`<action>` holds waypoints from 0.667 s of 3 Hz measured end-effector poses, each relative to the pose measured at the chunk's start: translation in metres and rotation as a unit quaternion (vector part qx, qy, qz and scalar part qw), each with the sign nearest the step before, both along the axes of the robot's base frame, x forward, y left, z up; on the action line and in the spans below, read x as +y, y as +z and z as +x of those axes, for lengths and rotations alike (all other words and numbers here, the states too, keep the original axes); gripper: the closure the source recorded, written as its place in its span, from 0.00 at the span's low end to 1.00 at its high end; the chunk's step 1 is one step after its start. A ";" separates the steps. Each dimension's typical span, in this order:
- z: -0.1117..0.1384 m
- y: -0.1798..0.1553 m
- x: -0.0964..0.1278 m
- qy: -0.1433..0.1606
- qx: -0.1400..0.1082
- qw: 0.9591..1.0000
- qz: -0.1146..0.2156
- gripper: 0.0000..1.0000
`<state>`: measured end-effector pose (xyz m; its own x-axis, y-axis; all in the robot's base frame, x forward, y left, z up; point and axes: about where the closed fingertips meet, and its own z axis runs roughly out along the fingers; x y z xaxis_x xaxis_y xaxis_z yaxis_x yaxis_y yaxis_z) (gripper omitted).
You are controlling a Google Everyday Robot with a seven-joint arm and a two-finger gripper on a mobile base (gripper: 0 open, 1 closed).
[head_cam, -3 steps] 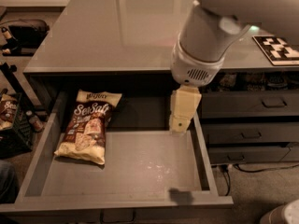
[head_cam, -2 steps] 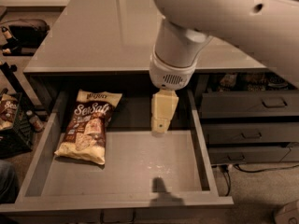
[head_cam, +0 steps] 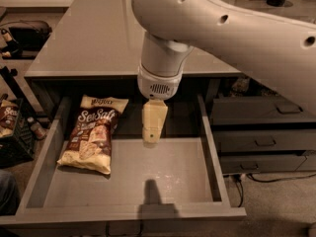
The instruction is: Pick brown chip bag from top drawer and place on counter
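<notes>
Though its opening cannot be told, gripper point(head_cam: 151, 137) over top drawer point(head_cam: 177, 177), apart from brown chip bag point(head_cam: 94, 135).

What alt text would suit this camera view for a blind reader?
The robot's gripper hangs over the middle of the open top drawer, apart from the brown chip bag lying flat at the picture's left. The grey counter sits behind.

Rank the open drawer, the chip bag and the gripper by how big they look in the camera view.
1. top drawer
2. brown chip bag
3. gripper, above the drawer floor, probably nearer the camera, so less sure
</notes>
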<state>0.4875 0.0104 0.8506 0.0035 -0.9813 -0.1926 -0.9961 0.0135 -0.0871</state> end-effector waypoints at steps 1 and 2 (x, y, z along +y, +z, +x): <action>-0.004 -0.006 0.013 0.009 -0.006 1.000 0.009 0.00; -0.002 -0.024 0.054 0.027 -0.001 1.000 0.013 0.00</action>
<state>0.4858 0.0648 0.8270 0.0558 -0.9744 -0.2178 -0.9954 -0.0372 -0.0885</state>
